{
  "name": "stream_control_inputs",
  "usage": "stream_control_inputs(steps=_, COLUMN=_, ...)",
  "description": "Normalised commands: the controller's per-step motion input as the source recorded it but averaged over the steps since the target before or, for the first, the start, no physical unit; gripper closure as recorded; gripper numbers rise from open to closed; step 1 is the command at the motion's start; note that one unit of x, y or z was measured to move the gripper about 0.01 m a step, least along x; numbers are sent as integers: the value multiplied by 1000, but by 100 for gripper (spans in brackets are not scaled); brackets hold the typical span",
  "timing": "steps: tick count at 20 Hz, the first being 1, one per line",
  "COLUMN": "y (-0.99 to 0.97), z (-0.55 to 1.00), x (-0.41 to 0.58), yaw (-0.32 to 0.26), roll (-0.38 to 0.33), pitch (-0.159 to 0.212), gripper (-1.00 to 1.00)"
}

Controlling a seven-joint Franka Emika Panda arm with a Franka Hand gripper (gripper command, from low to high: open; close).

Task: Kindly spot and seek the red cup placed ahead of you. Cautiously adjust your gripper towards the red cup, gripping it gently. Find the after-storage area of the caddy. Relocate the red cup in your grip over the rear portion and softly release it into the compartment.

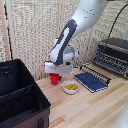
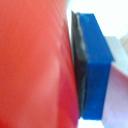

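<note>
The gripper (image 1: 54, 73) hangs low over the wooden table (image 1: 95, 107), its white blocky head sitting directly above the red cup (image 1: 53, 78), whose upper part disappears between the short fingers while its lower body shows beneath the head. In the wrist view the cup's red wall (image 2: 35, 65) fills most of the picture and lies close beside the dark pad of a blue-tipped finger (image 2: 95, 65), with a thin gap still showing at the top; the opposite finger is out of sight there. Taken together the two views show the fingers still closing on the cup, not yet holding it. Whether the cup's base rests on the table or is just off it cannot be told. Just beside the gripper, toward the exterior view's right and a little nearer the camera, sits the white bowl (image 1: 70, 87) with yellow contents, close to the cup but not touching it. Farther out on that same side lies a dark blue notebook (image 1: 91, 81) flat on the table, and beyond it, well apart from the gripper, stands the grey toaster oven (image 1: 113, 56). On the other side of the gripper, toward the exterior view's left, the black caddy (image 1: 20, 97) stands open, its inner dividers visible; the rear portion (image 1: 12, 75) is the section lying farthest from the camera, near the gripper but apart from it.
</note>
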Motion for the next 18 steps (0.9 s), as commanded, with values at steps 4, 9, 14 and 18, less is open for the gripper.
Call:
stream_control_inputs(steps=4, y=0, z=690, x=138, yaw=-37, roll=91, pitch=18, gripper=100)
stream_control_inputs(steps=9, y=11, z=782, x=222, yaw=-20, roll=121, pitch=37, gripper=100)
stream_control_inputs(steps=14, y=218, z=946, x=293, yaw=26, roll=54, pitch=72, gripper=100)
stream_control_inputs(steps=18, y=434, z=1000, x=124, yaw=37, roll=10, pitch=53, gripper=100)
